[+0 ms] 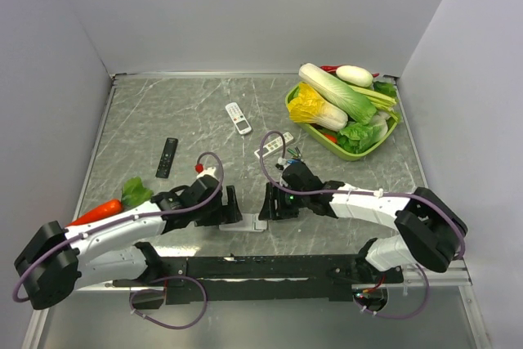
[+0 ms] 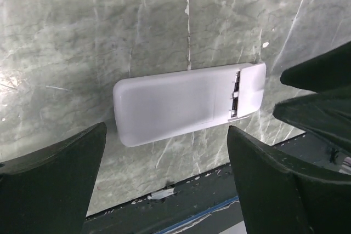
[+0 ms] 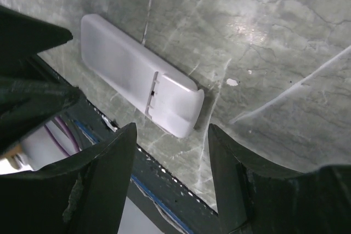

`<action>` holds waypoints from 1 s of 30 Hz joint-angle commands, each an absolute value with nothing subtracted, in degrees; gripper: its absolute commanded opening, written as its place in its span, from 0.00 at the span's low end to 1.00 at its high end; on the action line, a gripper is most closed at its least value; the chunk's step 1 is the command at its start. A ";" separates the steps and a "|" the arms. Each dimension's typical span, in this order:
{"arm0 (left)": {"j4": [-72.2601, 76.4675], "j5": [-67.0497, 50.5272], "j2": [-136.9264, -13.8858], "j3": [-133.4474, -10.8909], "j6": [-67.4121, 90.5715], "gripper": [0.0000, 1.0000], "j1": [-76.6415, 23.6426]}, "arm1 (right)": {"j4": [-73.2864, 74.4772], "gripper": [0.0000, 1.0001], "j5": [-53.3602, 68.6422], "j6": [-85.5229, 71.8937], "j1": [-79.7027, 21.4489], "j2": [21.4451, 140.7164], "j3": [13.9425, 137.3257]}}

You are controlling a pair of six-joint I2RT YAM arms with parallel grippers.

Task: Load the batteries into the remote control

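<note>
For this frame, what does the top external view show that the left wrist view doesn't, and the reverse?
Only top external: a green plastic basket of vegetables, an orange carrot, a slim black remote, a white buttoned remote, and another white remote with tiny batteries beside it. Only left wrist: the close detail of the dark seam across the plain back of the white rectangular remote. Both: that remote lying flat on the grey marble table, between the open left gripper and the right gripper.

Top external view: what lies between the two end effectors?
A white remote, back side up, lies between the left end effector and the right end effector. Both wrist views show it most clearly.
</note>
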State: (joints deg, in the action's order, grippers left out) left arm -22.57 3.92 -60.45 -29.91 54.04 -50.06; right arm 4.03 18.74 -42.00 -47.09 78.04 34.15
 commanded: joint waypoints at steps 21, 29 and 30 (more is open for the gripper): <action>-19.25 5.63 -68.99 -29.36 60.46 0.73 -51.94 | -0.53 0.54 15.65 -46.93 -46.67 83.32 33.49; -19.16 5.45 -69.43 -28.39 62.31 0.62 -52.91 | 1.40 0.54 14.59 -47.02 -47.46 83.41 34.19; -19.33 5.54 -69.61 -28.48 62.66 0.59 -53.00 | 1.67 0.54 14.15 -47.02 -47.55 83.41 34.28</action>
